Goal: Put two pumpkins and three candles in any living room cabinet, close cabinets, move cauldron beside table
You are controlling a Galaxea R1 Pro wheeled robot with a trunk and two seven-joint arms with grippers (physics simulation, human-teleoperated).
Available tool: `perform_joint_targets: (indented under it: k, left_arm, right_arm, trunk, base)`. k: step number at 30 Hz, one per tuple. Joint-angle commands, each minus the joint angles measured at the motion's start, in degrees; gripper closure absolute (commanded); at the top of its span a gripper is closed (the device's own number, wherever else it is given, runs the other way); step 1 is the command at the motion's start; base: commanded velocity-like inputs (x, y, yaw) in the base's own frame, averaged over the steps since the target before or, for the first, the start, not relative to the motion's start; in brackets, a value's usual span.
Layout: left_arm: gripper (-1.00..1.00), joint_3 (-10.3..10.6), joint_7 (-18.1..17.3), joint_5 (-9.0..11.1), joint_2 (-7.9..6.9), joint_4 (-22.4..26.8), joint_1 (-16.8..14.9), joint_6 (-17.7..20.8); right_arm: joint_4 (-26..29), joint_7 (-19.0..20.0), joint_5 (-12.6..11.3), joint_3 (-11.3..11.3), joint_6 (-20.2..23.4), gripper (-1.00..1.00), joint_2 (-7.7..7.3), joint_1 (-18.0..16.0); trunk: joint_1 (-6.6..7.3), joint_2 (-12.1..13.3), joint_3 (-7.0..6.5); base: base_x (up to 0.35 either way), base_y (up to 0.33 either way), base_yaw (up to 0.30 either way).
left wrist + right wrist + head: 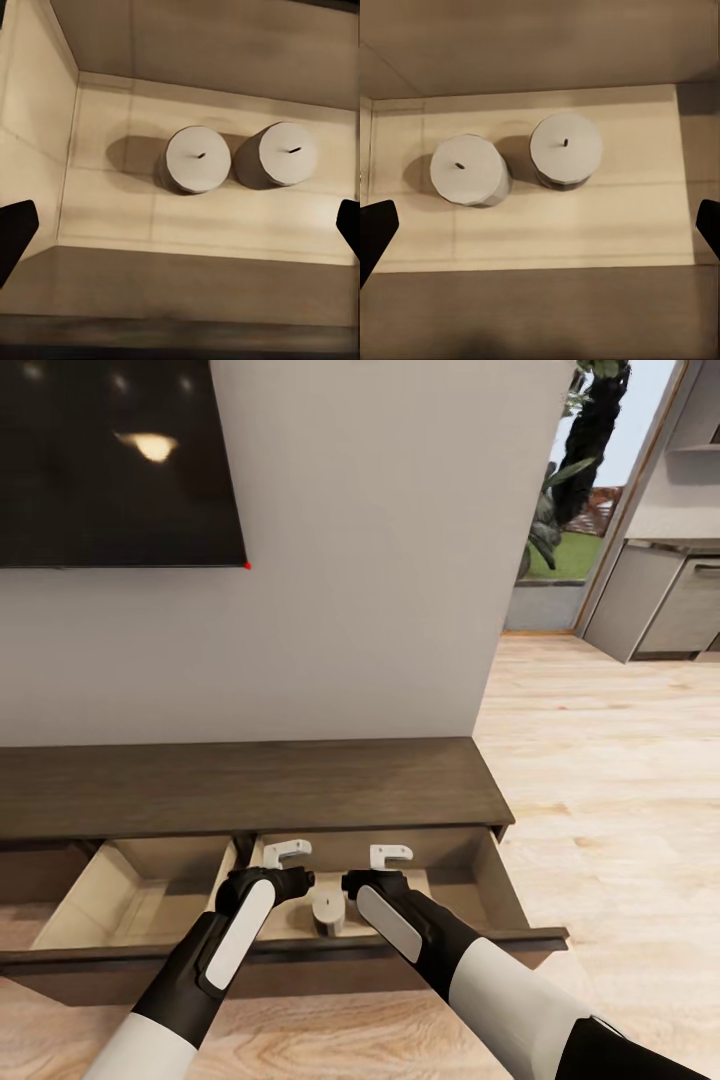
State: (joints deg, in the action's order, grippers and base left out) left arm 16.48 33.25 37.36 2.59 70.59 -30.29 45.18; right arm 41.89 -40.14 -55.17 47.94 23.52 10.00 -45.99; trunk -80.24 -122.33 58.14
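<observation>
Candles: two sit upright on the beige floor of the open right-hand drawer (500,885) of the cabinet (250,785), close beside each other but apart, wicks up. Left wrist view shows one candle (196,159) and its neighbour (281,154) side by side in the drawer, shadows thrown to one side. Right wrist view shows the same pair, one (467,169) and the other (565,150), with a narrow gap between them. In the head view one candle (328,912) is visible between the two arms; the second is hidden behind them. Left gripper (288,851) hangs over the drawer with fingers spread wide, nothing between them, no contact with either candle; its dark fingertips (16,232) sit at the far edges of the wrist frame. Right gripper (391,854) is likewise wide apart and empty above the drawer, fingertips (375,229) at the frame edges. Left-hand drawer (130,890) is also pulled out. A dark TV screen (115,460) hangs on the wall above the cabinet.
</observation>
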Motion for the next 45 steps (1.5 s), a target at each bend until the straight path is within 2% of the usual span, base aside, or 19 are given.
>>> perform_joint_targets:
  k: [1,31,38,45]
  left_arm:
    - [-1.0,0.05,0.61,0.57,-0.02,0.05,-0.04,0.06]
    - [-1.0,0.06,0.77,0.52,-0.11,-0.02,-0.04,0.0]
    - [-1.0,0.06,4.3,0.59,0.04,-0.06,-0.04,0.0]
    - [-1.0,0.04,4.88,0.84,0.03,0.14,-0.04,-0.08]
  right_arm:
    - [0.04,-0.38,-0.21,0.13,0.21,-1.0,0.0,-0.06]
    - [0.04,-0.38,-0.22,0.13,0.21,-1.0,0.0,-0.06]
    - [0.04,-0.38,-0.2,0.13,0.21,-1.0,0.0,-0.06]
    - [0.04,-0.38,-0.23,0.13,0.21,-1.0,0.0,-0.06]
  trunk:
    - [0.23,0.39,-0.13]
    - [6.82,12.43,-5.52]
    - [8.36,15.23,-6.78]
    - [9.02,16.44,-7.31]
  base:
    - [0.0,0.0,0.0]
    - [-0.018,0.007,0.0]
    - [-0.109,0.044,0.0]
    - [-0.067,0.025,0.0]
